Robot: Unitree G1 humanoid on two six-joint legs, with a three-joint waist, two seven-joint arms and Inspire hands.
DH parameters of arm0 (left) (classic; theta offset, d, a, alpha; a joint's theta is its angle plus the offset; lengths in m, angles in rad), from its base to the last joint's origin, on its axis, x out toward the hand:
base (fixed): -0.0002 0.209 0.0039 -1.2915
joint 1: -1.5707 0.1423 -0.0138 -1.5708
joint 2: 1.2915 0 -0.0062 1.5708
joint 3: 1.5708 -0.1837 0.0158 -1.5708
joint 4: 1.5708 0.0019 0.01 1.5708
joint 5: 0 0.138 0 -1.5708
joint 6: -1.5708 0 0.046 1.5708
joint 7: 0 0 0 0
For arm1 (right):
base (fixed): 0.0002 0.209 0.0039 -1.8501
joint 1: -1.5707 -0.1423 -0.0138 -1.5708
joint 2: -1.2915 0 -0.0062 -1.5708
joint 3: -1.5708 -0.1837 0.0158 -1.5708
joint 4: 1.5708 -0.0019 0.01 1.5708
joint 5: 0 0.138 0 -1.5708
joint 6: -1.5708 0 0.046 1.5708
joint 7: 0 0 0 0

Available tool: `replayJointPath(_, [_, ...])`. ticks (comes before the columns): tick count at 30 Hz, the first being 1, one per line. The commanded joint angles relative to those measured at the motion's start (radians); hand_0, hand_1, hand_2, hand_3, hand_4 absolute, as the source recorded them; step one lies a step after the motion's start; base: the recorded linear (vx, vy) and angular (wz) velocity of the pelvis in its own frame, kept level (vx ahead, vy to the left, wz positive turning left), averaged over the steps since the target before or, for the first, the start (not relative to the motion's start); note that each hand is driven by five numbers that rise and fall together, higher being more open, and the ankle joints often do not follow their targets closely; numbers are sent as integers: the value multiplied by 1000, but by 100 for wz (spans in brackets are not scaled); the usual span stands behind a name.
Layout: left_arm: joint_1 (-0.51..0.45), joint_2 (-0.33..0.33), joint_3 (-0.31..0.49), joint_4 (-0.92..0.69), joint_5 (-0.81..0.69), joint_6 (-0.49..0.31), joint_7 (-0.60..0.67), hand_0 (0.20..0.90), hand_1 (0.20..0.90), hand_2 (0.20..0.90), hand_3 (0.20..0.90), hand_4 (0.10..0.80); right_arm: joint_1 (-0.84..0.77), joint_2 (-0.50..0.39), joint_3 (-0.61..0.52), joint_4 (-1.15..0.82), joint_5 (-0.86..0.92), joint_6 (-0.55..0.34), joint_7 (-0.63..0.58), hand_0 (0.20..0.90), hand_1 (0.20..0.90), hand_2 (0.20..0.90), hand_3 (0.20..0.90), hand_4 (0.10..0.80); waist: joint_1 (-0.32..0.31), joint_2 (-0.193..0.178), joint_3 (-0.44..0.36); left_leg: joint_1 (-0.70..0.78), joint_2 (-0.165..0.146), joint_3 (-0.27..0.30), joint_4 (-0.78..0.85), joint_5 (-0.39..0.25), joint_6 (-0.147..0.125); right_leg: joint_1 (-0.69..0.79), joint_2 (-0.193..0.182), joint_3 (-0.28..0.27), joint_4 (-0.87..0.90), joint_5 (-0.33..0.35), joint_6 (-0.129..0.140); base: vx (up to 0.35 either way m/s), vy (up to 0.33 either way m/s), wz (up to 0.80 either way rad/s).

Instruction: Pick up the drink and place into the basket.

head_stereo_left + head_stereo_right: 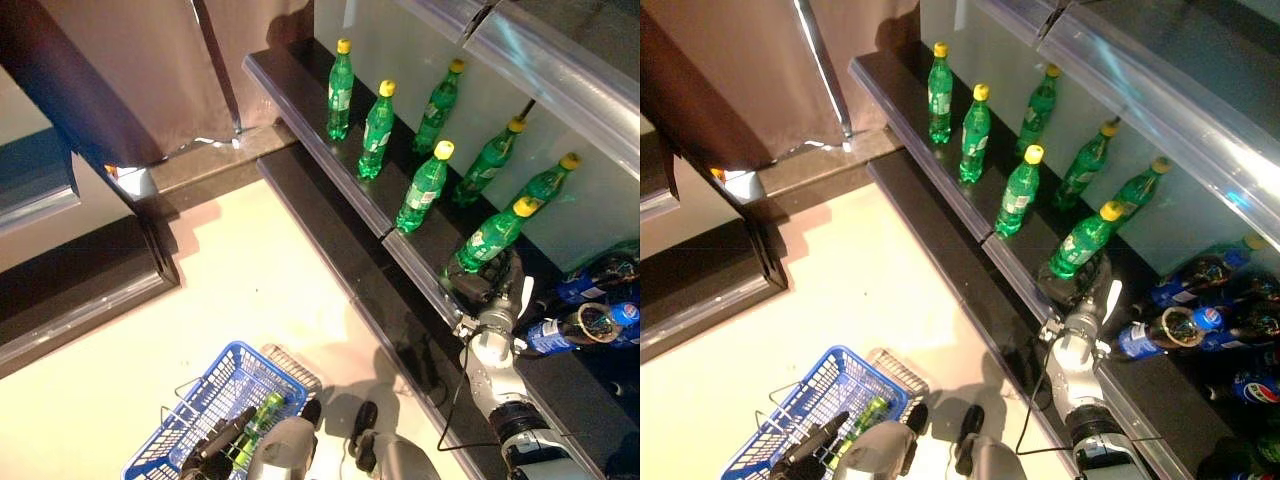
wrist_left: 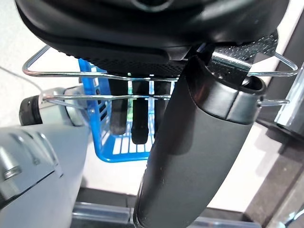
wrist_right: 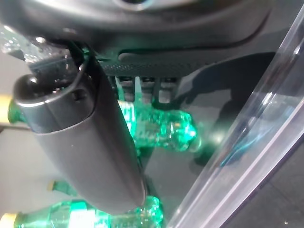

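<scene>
The right hand (image 1: 487,283) holds its open fingers at the nearest green plastic drink bottle with a yellow cap (image 1: 490,237) on the dark shelf (image 1: 300,85). The left hand (image 1: 222,440) grips the wire handles of the blue plastic basket (image 1: 215,385).

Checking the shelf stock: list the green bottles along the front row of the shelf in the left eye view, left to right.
Yellow-capped green bottle one → bottle two → bottle three → bottle four, with the right robot hand at its base.

Right hand (image 1: 482,283) hides nearest green bottle (image 1: 492,237) base.
</scene>
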Motion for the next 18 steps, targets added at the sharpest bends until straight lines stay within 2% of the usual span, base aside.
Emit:
replayJointPath(1, [71,59,-32,-89,-34,-25,-70,300,300,300,200,100,-89,-85,5,-112,1,-95,-36,900,900,900,900,800,13,10,-63,-58,-39,44,5,43,41,-7,39,63,-22,63,65,-40,2,0])
replayJointPath(11, [56,62,-46,-100,-54,-29,-67,300,300,300,200,100,-132,-97,-7,-121,-15,-68,-48,900,900,900,900,800,9,16,-34,-79,-34,50,28,48,33,-18,38,54,-10,68,61,-14,6,0])
replayJointPath(18, [-15,95,-76,-117,-145,-34,-69,300,300,300,200,100,-286,-145,-2,-62,-2,-90,-59,900,900,900,900,800,6,13,44,-161,-34,61,56,45,30,-94,48,43,11,75,62,-196,3,-2])
